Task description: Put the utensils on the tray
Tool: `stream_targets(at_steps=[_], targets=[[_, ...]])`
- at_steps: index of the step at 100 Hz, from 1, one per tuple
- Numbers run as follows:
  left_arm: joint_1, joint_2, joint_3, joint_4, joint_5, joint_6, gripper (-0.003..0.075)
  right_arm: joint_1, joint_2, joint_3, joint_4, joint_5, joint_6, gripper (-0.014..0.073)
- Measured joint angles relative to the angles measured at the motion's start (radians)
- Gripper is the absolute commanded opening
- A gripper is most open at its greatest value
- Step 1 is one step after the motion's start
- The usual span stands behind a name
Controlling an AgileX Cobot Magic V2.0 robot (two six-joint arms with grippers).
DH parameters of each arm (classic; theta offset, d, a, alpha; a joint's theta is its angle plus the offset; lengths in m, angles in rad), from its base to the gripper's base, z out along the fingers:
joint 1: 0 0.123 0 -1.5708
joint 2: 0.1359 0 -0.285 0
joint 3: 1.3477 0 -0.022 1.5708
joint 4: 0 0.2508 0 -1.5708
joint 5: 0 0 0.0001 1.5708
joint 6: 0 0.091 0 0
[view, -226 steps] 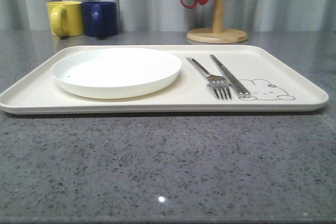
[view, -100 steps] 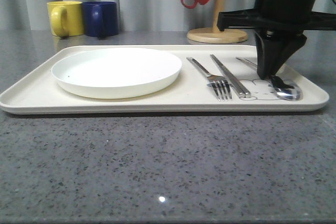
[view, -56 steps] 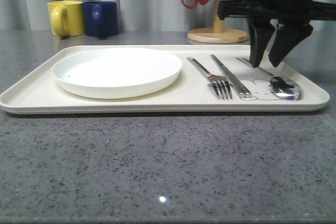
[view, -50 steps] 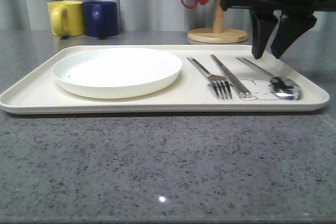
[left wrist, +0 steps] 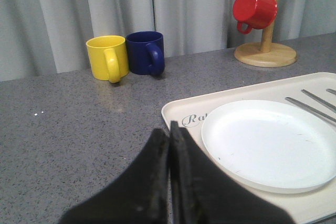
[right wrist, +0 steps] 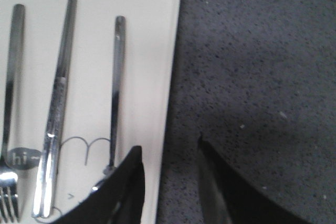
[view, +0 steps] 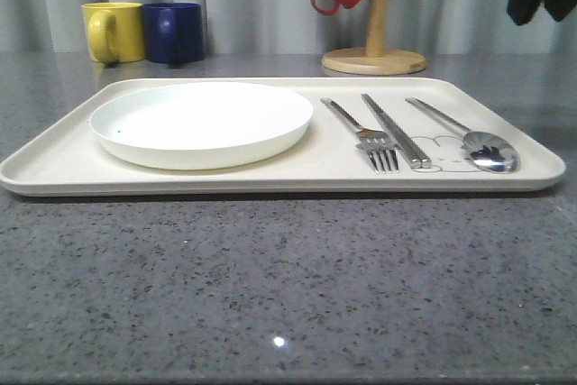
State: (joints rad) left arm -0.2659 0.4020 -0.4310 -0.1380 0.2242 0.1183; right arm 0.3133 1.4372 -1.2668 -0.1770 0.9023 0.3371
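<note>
spoon (view: pixel 472 138) lies on the tray (view: pixel 270 178), at its right end beside the knife (view: pixel 395 130) and fork (view: pixel 361 134), all three long axes parallel and running front to back. plate (view: pixel 201 123) sits on the tray's left half. right gripper (right wrist: pixel 167 182) hangs over the tray's right rim with fingers parted and nothing between them; the spoon handle lies just inboard of it. left gripper (left wrist: pixel 169 177) has fingers pressed together, empty, near the tray's left corner. we judge the task complete, so any next move is retreat. legible writing: "ra…" in script on the tray near the left gripper, the rest hidden by the plate; "hi" printed on the tray beside the fork.
</note>
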Motion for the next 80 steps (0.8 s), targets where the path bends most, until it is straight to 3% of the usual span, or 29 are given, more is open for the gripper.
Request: stream_targets(at_steps=[29, 60, 80], targets=[[0.000, 0.000, 0.000, 0.000, 0.000, 0.000, -0.0019, -0.113, -0.297, 0.302, -0.006, -0.141, -0.001, 0.0269], [0.000, 0.000, 0.000, 0.000, 0.000, 0.000, -0.0019, -0.124, -0.702, 0.662, -0.019, -0.345, -0.001, 0.0268], [0.000, 0.000, 0.000, 0.000, 0.000, 0.000, -0.0019, -0.124, -0.968, 0.805, -0.023, -0.414, -0.002, 0.0252]])
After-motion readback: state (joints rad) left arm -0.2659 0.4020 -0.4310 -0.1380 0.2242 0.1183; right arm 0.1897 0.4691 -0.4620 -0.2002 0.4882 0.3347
